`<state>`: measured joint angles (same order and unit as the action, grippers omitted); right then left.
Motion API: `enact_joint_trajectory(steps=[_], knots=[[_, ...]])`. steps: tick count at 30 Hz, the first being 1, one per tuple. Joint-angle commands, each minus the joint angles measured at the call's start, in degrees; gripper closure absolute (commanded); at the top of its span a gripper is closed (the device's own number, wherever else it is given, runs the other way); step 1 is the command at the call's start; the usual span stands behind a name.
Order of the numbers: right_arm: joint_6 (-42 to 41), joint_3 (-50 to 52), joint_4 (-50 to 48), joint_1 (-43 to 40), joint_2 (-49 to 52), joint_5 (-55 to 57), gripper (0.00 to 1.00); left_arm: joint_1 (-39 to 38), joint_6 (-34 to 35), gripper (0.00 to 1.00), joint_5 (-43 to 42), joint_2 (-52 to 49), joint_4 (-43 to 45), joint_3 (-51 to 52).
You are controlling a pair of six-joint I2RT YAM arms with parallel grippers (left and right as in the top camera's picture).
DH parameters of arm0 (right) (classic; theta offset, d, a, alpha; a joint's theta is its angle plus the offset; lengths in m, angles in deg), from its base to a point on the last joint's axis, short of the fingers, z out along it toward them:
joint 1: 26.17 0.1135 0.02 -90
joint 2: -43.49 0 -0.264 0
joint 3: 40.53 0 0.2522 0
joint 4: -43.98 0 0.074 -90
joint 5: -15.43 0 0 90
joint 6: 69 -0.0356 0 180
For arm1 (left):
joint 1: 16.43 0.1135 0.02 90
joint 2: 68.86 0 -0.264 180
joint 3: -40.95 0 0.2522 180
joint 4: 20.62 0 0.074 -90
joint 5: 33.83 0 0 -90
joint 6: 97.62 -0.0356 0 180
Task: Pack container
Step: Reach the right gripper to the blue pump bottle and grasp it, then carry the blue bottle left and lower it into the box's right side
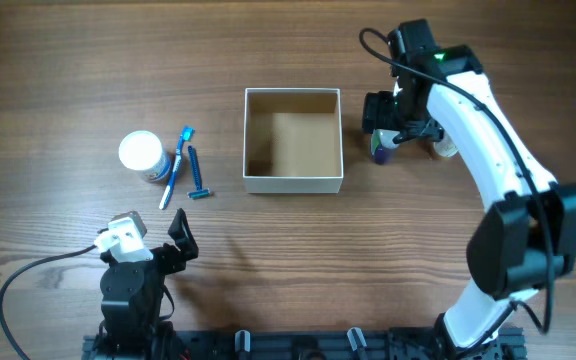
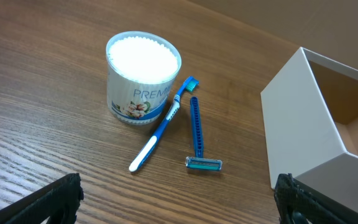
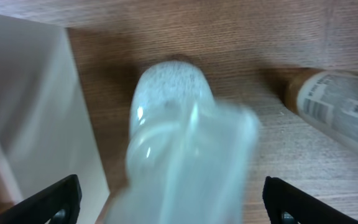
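Observation:
The container (image 1: 293, 183) is a square white-walled box with a tan inside, at the table's middle; nothing shows inside it. Its wall also shows in the left wrist view (image 2: 297, 124) and the right wrist view (image 3: 30, 106). My right gripper (image 1: 393, 125) hovers just right of the box. In the right wrist view its jaws (image 3: 173, 208) are open, with a blurred translucent bottle (image 3: 179, 124) between them and a gap on each side. That bottle (image 1: 380, 150) shows in the overhead view too. My left gripper (image 1: 178, 245) is open and empty at the front left, and its jaws (image 2: 179, 208) face the toiletries.
Left of the box lie a round white jar (image 1: 141, 152) (image 2: 143, 74), a blue toothbrush (image 1: 176, 165) (image 2: 163, 124) and a blue razor (image 1: 195, 172) (image 2: 196, 127). A tan labelled bottle (image 1: 446, 148) (image 3: 337, 106) lies right of my right gripper.

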<state>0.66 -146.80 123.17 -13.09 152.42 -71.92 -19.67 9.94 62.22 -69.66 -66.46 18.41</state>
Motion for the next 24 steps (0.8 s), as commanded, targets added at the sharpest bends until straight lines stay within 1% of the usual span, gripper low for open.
enact_joint_trajectory(steps=[1, 3, 4, 7, 9, 11, 14, 17, 18, 20, 22, 24], knots=[[-1.3, -0.7, -0.9, -0.2, 2.3, 1.4, 0.23, 0.4, 0.9, 0.0, -0.6, 0.5, 0.2, 0.2], [-2.6, -0.6, -1.9, -0.2, 2.3, 3.6, 0.36, 0.4, 0.9, 0.0, -0.6, 0.5, 0.2, 0.2], [-2.6, -0.6, -2.1, -0.2, 2.3, 4.0, 0.4, 0.4, 0.9, 0.0, -0.6, 0.5, 0.2, 0.2], [-2.5, -0.6, -2.2, -0.2, 2.3, 6.4, 0.47, 0.4, 0.9, 0.0, -0.6, 0.5, 0.2, 0.2], [-2.1, -0.6, -1.5, -0.2, 2.3, 6.6, 0.57, 0.4, 0.9, 0.0, -0.6, 0.5, 0.2, 0.2], [-1.4, -0.6, -1.3, -0.2, 1.6, 6.6, 0.62, 0.4, 0.9, 0.0, -0.6, 0.5, 0.2, 0.2], [-0.6, -0.7, -0.9, 0.8, -5.2, 6.5, 0.71, 0.4, 0.9, 0.0, -0.6, 0.5, 0.2, 0.2], [-0.6, -1.0, -0.9, 5.1, -16.8, 6.3, 0.81, 0.4, 0.9, 0.0, -0.6, 0.5, 0.2, 0.2], [-0.2, -1.0, -1.6, 7.6, -20.4, 5.6, 0.83, 0.4, 0.9, 0.0, -0.6, 0.5, 0.2, 0.2], [1.0, -1.0, -4.1, 14.0, -25.9, 5.1, 0.83, 0.4, 0.9, 0.0, -0.6, 0.5, 0.2, 0.2], [0.8, -1.0, -6.3, 19.2, -27.1, 5.0, 0.83, 0.4, 0.9, 0.0, -0.6, 0.5, 0.2, 0.2], [0.6, -0.8, -8.3, 22.6, -24.8, 5.0, 0.82, 0.4, 0.9, 0.0, -0.6, 0.5, 0.2, 0.2]])
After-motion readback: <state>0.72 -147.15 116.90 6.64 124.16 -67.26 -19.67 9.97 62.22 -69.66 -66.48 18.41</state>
